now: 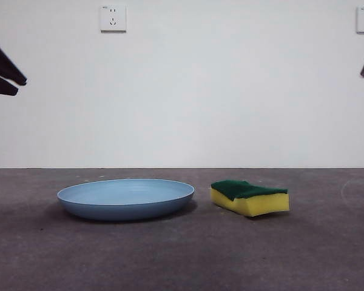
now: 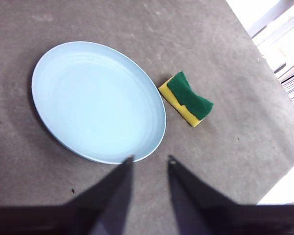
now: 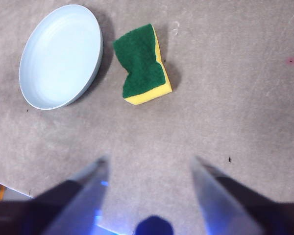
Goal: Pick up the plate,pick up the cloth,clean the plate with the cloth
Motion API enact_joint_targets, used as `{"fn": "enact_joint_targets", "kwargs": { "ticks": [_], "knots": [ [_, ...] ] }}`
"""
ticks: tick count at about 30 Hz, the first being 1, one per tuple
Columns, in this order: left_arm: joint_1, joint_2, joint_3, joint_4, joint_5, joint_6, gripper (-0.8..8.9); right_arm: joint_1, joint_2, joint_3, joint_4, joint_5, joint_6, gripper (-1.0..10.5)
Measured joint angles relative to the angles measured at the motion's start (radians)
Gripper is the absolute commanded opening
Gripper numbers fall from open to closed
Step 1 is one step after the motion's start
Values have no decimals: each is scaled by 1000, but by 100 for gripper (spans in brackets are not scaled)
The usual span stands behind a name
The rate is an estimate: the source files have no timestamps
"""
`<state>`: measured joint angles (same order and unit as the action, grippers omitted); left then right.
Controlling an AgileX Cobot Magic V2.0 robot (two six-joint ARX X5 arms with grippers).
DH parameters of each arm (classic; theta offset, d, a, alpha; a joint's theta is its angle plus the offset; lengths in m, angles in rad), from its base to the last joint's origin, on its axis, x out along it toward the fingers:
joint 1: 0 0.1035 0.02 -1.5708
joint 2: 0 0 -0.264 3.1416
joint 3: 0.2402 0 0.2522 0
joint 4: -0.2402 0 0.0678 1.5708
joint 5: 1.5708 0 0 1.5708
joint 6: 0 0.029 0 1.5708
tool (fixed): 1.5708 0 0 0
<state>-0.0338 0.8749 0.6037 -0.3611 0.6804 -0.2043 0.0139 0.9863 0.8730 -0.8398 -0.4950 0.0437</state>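
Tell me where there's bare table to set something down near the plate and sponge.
Bare table runs along the camera's side of the plate and sponge, and also past the sponge's outer side. The only tight spot is the narrow gap between plate and sponge, which lie apart. Left tool and right tool hang open above, holding nothing.

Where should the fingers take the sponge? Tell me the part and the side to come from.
Grip the sponge across its two long yellow sides at the narrowed waist, coming straight down from above. It lies flat, green layer up, apart from the plate, so both sides are free. The right gripper, open, looks best placed.
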Motion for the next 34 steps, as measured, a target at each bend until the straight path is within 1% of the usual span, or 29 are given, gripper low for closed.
{"fn": "enact_joint_targets", "kwargs": {
  "ticks": [4, 8, 12, 16, 19, 25, 29, 34],
  "knots": [
    [0, 2, 0, 2, 0, -25, 346, 0, -3, 0, -5, 0, 0, 414],
    [0, 34, 4, 38, -13, -50, 346, 0, -4, 0, -5, 0, 0, 414],
    [0, 131, 59, 36, -68, -58, 346, 0, -4, 0, -5, 0, 2, 413],
    [0, 261, 149, 32, -76, -56, 346, 0, -5, 0, -5, 0, 4, 410],
    [0, 371, 230, 0, -106, -39, 346, 0, -5, 0, -5, 0, 5, 410],
    [-17, 580, 391, -110, -226, 31, 345, 0, -5, 0, -5, 0, 5, 410],
    [-43, 689, 468, -127, -261, 69, 345, 0, -5, 0, -5, 0, 5, 410],
    [-77, 786, 498, -117, -279, 84, 345, 0, -5, 0, -5, 0, 5, 410]
  ]
}}
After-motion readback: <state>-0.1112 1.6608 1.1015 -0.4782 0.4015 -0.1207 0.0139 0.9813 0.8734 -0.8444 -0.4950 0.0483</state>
